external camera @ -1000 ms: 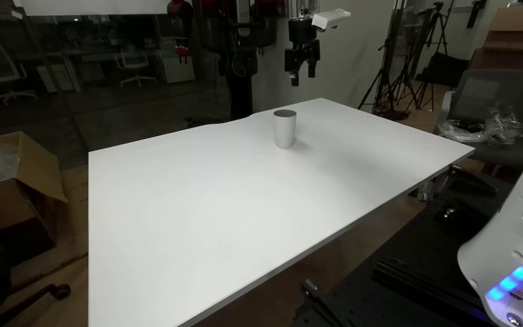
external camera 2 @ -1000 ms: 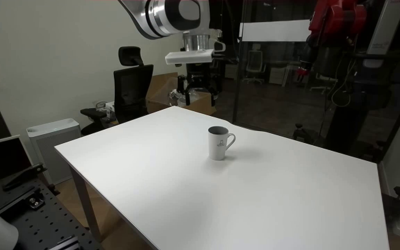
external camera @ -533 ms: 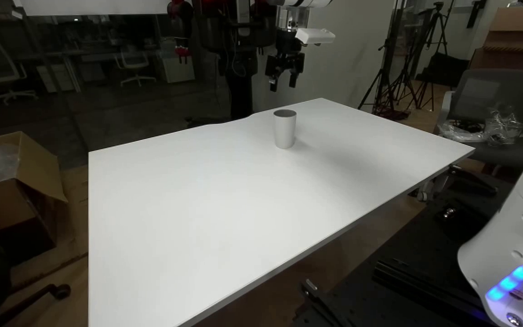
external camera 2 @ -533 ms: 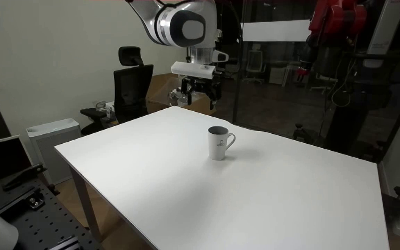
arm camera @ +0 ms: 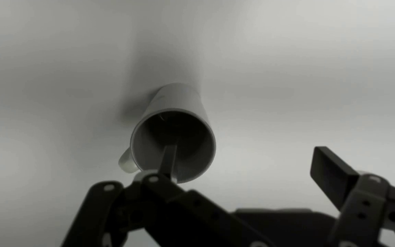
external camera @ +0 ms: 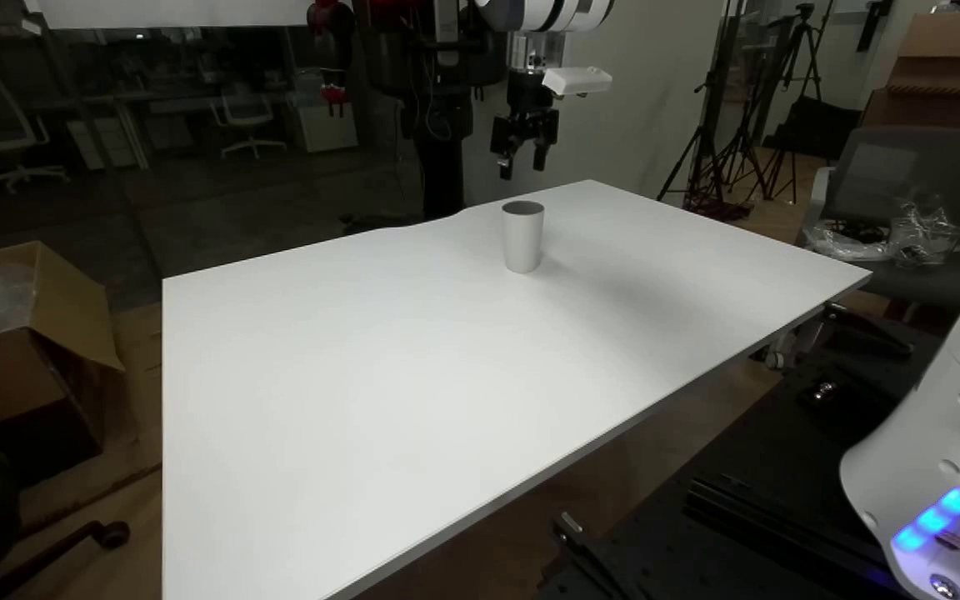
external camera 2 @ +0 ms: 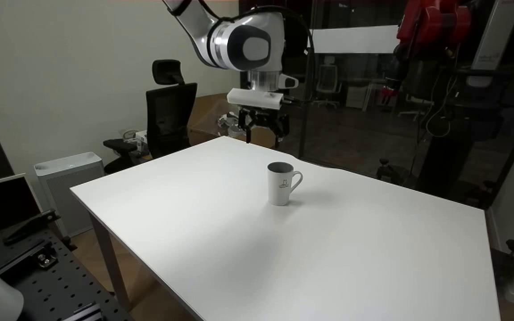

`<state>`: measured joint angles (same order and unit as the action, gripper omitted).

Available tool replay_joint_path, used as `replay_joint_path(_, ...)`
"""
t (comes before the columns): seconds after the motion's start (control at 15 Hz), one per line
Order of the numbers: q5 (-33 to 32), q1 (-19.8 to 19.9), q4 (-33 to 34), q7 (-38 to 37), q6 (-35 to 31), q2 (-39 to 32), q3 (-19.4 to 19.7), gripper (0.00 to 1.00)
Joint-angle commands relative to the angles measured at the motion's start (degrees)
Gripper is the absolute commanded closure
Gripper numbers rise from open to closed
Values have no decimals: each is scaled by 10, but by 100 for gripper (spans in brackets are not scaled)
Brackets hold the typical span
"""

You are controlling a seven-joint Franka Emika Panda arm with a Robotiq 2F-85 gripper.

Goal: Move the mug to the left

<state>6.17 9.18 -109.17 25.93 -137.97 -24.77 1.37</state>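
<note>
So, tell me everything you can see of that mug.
The mug is pale grey-white, taller than wide, dark grey inside, with one looped handle and a small dark print. It looks ceramic. It stands upright on the white table, touching nothing else; the open gripper hangs higher, apart from it. Too dark inside to tell if it's empty.

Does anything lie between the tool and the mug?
Just open air, no object: both exterior views show a gap between the tool and the mug, upright on the table.
</note>
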Motion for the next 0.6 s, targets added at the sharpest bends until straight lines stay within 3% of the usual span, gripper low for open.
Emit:
replay_joint_path(0.0, -32, 12, 66, 7, 37, -51, -1, 0)
replay_joint_path(0.33, -51, 14, 146, 23, 81, -121, -19, 0)
replay_joint_path(0.4, -48, 17, 94, 13, 54, -89, -15, 0)
replay_joint_path(0.53, -49, 17, 101, 14, 52, -101, -18, 0)
